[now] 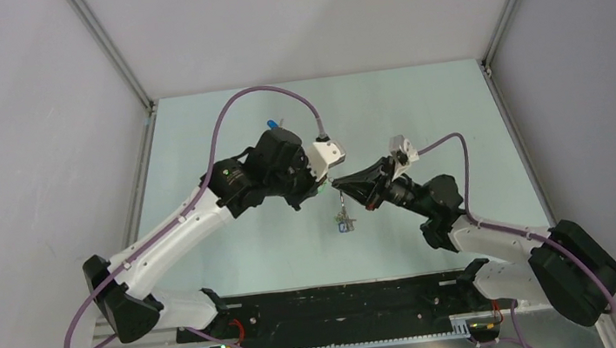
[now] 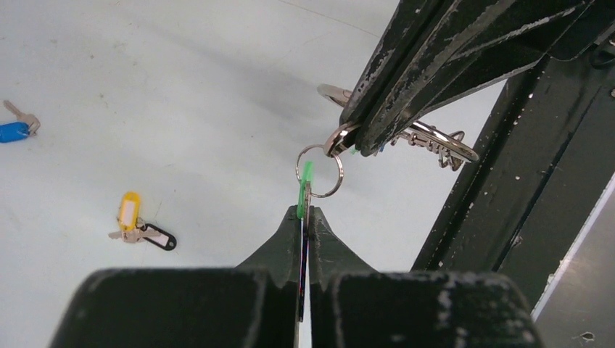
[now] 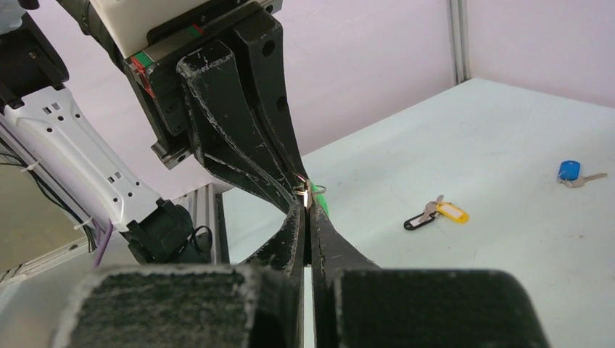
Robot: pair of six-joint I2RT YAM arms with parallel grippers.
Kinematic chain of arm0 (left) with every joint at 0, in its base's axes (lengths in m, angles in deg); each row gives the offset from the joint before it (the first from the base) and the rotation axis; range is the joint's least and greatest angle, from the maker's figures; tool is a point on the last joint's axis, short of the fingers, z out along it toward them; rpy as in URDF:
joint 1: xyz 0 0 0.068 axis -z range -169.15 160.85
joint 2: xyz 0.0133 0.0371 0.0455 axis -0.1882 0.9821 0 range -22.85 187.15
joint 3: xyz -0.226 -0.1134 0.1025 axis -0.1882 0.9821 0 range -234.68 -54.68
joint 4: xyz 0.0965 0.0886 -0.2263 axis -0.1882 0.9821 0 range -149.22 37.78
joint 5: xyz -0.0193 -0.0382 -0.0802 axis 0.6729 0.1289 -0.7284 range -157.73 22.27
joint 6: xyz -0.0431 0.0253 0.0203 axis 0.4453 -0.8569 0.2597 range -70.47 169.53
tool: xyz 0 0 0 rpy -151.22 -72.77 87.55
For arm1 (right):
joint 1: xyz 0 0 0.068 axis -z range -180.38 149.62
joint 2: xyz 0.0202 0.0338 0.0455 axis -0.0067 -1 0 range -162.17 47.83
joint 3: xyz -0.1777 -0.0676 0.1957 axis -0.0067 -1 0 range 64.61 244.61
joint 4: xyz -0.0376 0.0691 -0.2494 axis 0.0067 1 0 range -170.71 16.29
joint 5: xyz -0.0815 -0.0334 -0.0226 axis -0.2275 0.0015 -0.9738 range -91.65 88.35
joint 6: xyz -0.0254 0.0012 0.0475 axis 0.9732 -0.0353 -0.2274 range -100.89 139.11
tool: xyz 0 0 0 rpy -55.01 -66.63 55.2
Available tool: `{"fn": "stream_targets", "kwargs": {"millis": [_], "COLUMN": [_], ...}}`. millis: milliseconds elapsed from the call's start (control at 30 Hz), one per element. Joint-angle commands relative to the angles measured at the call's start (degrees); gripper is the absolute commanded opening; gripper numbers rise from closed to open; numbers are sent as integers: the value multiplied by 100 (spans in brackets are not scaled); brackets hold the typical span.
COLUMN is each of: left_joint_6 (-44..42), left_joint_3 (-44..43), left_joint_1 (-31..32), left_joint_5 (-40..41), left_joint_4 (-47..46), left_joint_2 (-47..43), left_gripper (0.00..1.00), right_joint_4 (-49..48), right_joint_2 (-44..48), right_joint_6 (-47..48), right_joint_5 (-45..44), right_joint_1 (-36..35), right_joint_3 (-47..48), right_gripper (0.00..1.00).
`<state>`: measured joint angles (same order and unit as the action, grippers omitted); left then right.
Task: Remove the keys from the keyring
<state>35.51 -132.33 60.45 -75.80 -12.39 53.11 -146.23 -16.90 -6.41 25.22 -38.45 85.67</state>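
Observation:
In the left wrist view my left gripper [image 2: 306, 212] is shut on a green-headed key [image 2: 305, 185]. The key hangs on the thin silver keyring [image 2: 341, 174]. My right gripper [image 2: 347, 139] comes in from the upper right and is shut on a thicker metal ring linked to that ring. More metal loops [image 2: 435, 141] stick out behind its fingers. From above, the two grippers [image 1: 323, 181] [image 1: 343, 186] meet tip to tip above the table, and a small bunch of metal [image 1: 343, 220] shows just below them. A blue-headed key [image 2: 14, 130] lies loose on the table.
A yellow-and-black tagged piece [image 2: 138, 226] lies on the table beside the grippers; it also shows in the right wrist view [image 3: 439, 214], with the blue-headed key [image 3: 571, 172] farther off. Frame posts stand at the table's far corners [image 1: 143, 101].

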Motion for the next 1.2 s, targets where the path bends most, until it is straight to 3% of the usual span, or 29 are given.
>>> {"fn": "stream_targets", "kwargs": {"millis": [0,100,233,567,800,933,1167], "left_joint_6": [123,295,639,1486,1926,1991,2043], "left_joint_3": [-150,-293,-499,-1226,-1754,-1931,-1987], "left_joint_1": [-181,-154,-135,-134,-144,-132,-135], "left_joint_5": [765,1170,1630,2071,1971,1650,1223], "left_joint_4": [599,665,1016,2296,2717,2801,2812], "left_joint_2": [-258,-383,-311,431,635,631,478], "left_gripper": [0,0,0,0,0,0,0], "right_joint_4": [-872,-758,-914,-132,-43,-330,-280], "right_joint_2": [-62,-269,-458,-408,-656,-1001,-1531], "right_joint_6": [-110,-35,117,1774,3116,3415,3430], "right_joint_5": [-54,96,51,-1016,-2026,-2475,-2356], "right_joint_1": [90,93,49,-826,-1741,-1966,-1839], "right_joint_3": [222,210,126,126,192,234,647], "right_gripper": [5,29,45,55,75,76,74]}}
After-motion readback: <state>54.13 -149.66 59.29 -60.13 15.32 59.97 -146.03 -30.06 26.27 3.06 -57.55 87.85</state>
